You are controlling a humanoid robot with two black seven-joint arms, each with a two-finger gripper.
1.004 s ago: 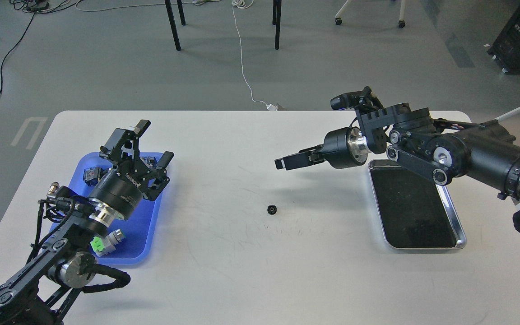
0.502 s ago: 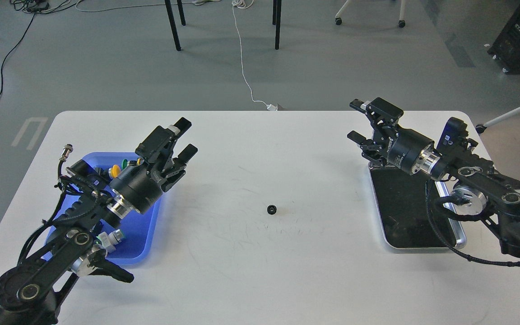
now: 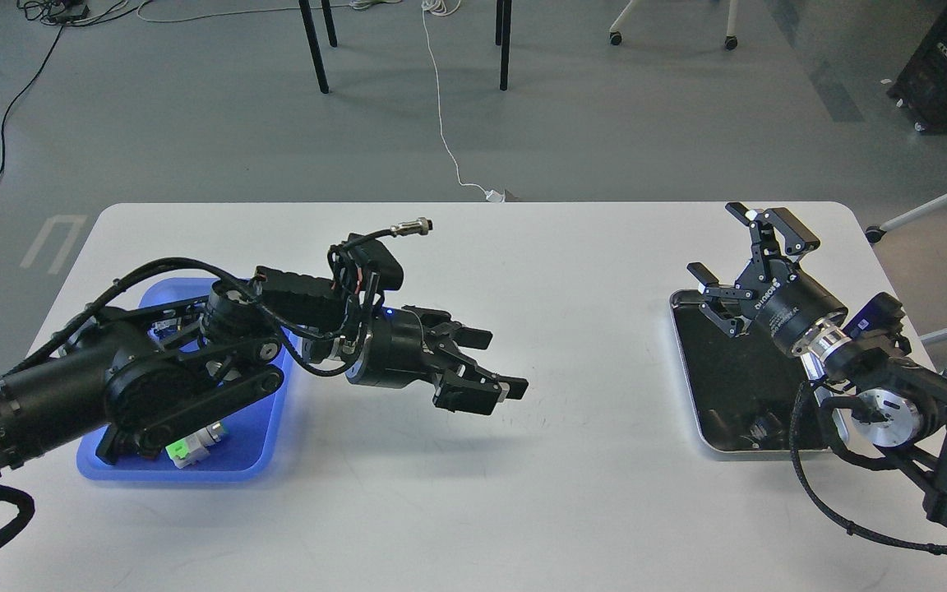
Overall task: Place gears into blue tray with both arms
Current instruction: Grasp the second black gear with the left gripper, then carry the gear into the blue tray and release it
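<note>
The left pincer (image 3: 490,374), black and two-fingered, reaches out over the middle of the white worktop (image 3: 473,493) with its fingers parted and nothing visibly between them. No small black toothed gear can be seen on the bare surface; where the gear lies cannot be told, though it may well sit hidden directly beneath this pincer. Judging by the pose, the step in hand is the approach for a pick. The next move would call for a straight, careful descent and a fine closing, since so flat and tiny a ring leaves little to grip against the worktop.

Behind the left pincer, back along its own arm, lies the shallow bright-blue plastic tray (image 3: 260,460), partly covered by the arm and holding a green-capped button switch (image 3: 186,448) near its front rim. The carry would be a short retreat toward it, over its raised edge.

The right pincer (image 3: 749,263) hangs with its fingers spread wide and empty, above the far end of the silver metal tray with a black floor (image 3: 736,370). Between the two pincers the surface is open, so there is ample room ahead of and beside the left one, and the worktop edges are well apart from it.
</note>
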